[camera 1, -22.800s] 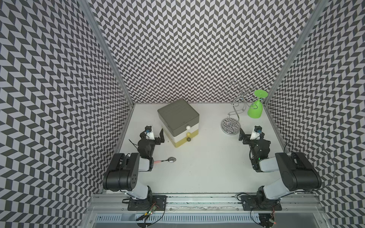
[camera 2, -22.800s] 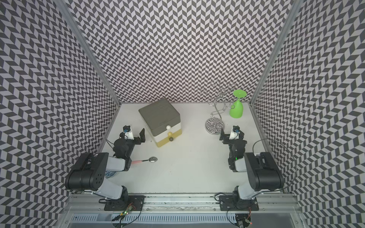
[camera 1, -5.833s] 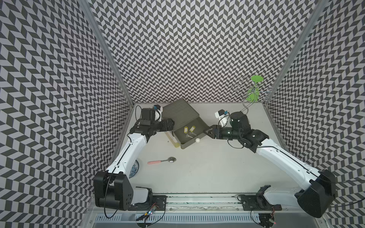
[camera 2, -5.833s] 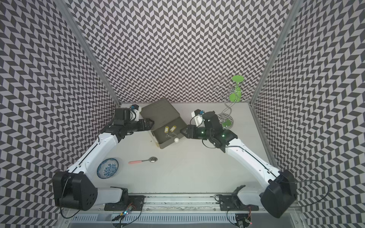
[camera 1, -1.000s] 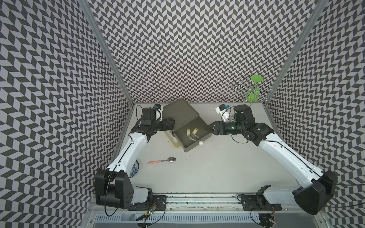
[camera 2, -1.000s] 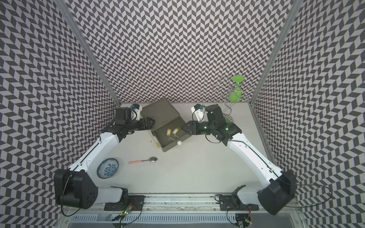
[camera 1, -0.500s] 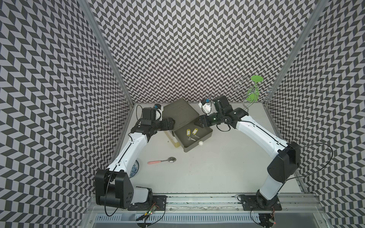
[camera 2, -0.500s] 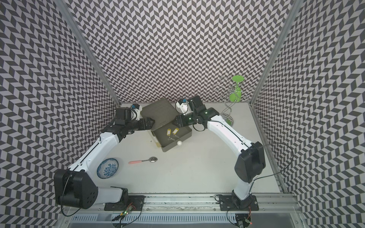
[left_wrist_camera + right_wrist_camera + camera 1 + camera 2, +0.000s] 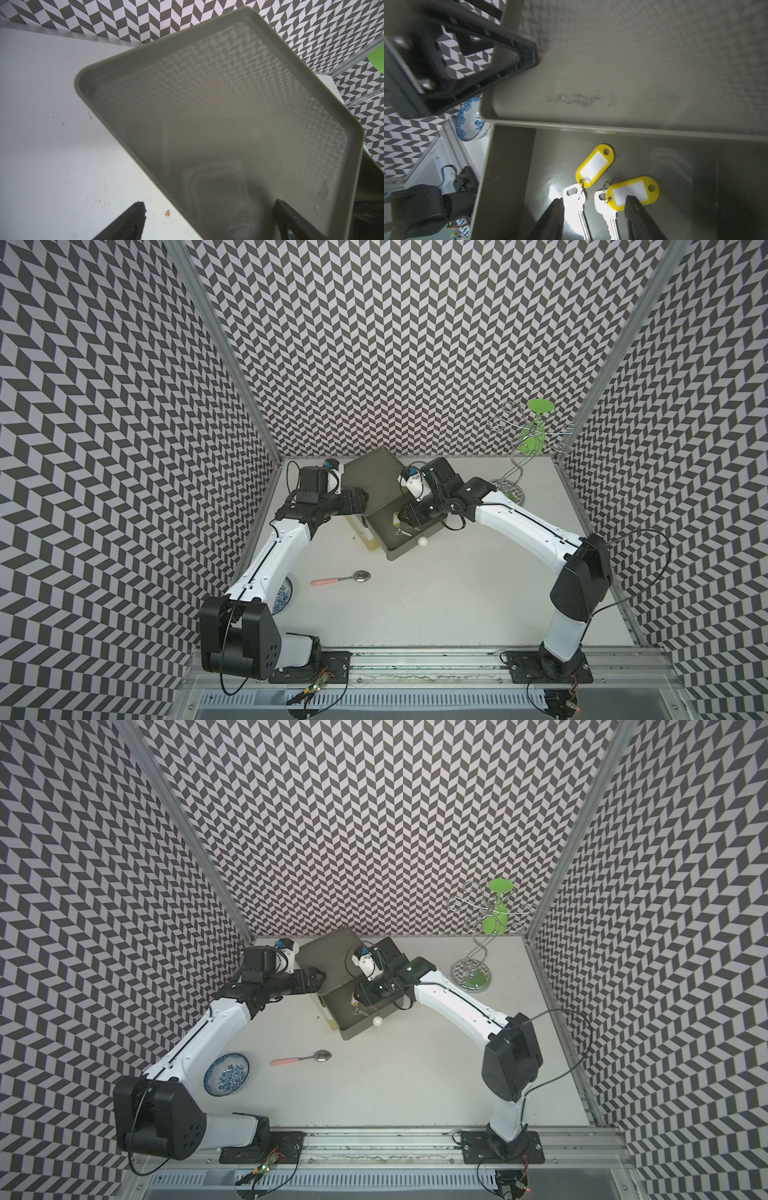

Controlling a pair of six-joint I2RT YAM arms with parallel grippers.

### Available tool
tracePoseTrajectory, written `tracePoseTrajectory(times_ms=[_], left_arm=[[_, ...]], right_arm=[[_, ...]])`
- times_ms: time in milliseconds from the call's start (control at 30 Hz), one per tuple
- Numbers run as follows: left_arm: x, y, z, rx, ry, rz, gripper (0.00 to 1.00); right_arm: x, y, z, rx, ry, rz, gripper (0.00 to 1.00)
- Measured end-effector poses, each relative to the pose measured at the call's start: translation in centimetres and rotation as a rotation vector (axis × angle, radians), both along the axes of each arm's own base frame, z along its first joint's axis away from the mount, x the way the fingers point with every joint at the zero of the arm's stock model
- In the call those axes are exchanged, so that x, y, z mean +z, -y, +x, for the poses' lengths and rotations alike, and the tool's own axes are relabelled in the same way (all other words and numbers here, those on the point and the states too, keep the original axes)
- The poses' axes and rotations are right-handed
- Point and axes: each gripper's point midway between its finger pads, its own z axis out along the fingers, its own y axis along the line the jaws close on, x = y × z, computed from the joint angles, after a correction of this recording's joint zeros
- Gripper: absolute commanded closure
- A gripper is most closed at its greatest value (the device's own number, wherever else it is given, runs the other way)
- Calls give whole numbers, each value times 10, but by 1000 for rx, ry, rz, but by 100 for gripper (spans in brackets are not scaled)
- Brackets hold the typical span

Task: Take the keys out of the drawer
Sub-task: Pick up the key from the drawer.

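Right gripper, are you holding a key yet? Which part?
Nothing yet. The right gripper hangs open over the two yellow-tagged keys lying in the drawer.

Shiny metal keys [image 9: 600,202] with glossy yellow plastic tags [image 9: 595,164]; drawer [image 9: 542,166] smooth (faintly reflective) plastic.

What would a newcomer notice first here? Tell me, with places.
Two keys with yellow tags lie in the open drawer, with the right gripper poised over them, jaws open on either side. Beyond that, a bright green glass hangs on a wire rack in the far right corner, and a pink-handled spoon lies on the table nearer the front.
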Motion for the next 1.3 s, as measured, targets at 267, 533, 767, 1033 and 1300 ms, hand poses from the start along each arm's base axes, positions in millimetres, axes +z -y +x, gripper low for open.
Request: tracePoseTrajectory(times_ms=[267,533,767,1033,1300], left_arm=[[0,0,0,0,0,0,1],[0,0,0,0,0,0,1],[0,0,0,0,0,0,1],[-1,0,0,0,-1,0,1],[-1,0,0,0,-1,0,1]], right_arm=[[-9,3,4,-18,34,-62,48],[-20,3,5,-16,50,-110,45],[-28,0,10,-20,55,-156,45],[-27,2,13,-32,72,-182,51],[-28,3,14,-29,78,-191,59]])
